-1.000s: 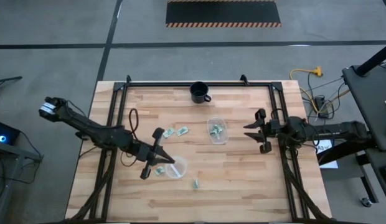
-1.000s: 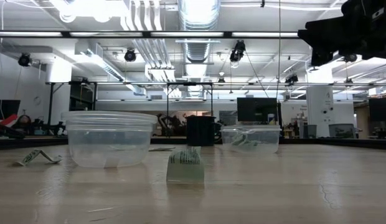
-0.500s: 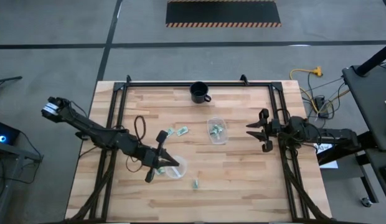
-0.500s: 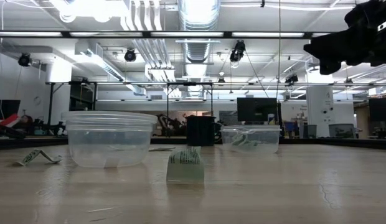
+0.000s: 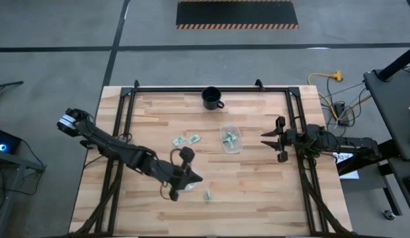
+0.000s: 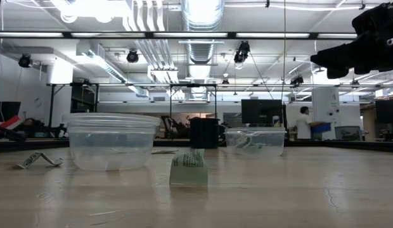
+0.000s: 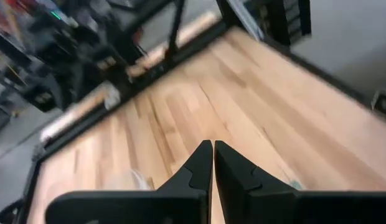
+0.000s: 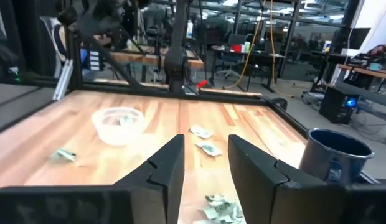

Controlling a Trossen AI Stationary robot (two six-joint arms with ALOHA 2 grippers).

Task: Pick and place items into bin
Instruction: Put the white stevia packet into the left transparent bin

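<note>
My left pincer [image 5: 189, 177], fingers pressed together and empty, hangs over the near-centre bench [image 5: 258, 185], with one wrapped item [image 5: 207, 196] just beside it toward the front edge. That piece is too small to read its long axis. My right pincer [image 5: 270, 139] waits half-open beside the bin [image 5: 230, 139], which holds several items.

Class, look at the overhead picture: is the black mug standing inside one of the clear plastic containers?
No. The black mug stands alone on bare wood near the table's far edge, well apart from the clear container nearest to it.
</note>
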